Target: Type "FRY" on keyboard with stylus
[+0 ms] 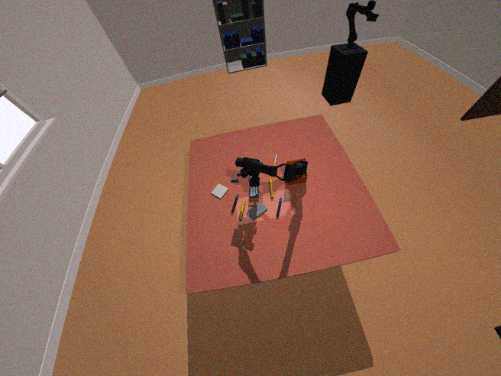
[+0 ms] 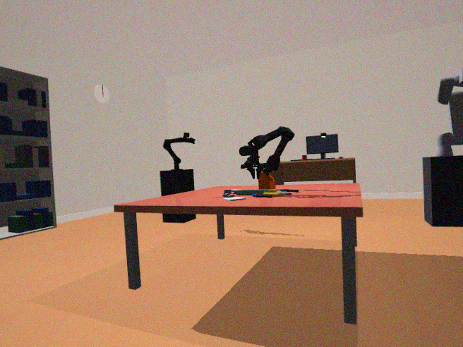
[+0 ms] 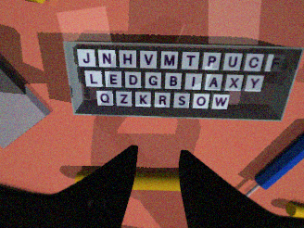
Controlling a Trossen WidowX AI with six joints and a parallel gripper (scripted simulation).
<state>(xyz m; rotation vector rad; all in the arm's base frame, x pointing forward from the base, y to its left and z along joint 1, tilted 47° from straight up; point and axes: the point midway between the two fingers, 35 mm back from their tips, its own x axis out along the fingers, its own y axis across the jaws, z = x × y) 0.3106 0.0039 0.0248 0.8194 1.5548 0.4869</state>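
On a red tabletop [image 1: 323, 226] [image 2: 239, 203], a keyboard [image 1: 253, 192] [image 3: 183, 70] is lying with twenty-six lettered keys showing in three rows of ten, nine and seven; the F is sitting at the right end of the top row in the wrist view. The black end effector [image 2: 255, 175] [image 3: 158, 154] is hovering nearby, its fingers standing apart and gripping nothing. Beneath the fingers, one yellow stick [image 1: 271, 189] [image 3: 158, 183] is resting beside the keyboard. Two dark pens with blue ends are flanking the area, and a gray slab [image 1: 256, 211] [image 3: 19, 116] and one white square [image 1: 219, 190] [image 2: 233, 198] are lying around. One blue-handled tool [image 3: 280, 162] is showing its thin metal shaft. The stylus is lying among these things, though which one it is cannot be told.
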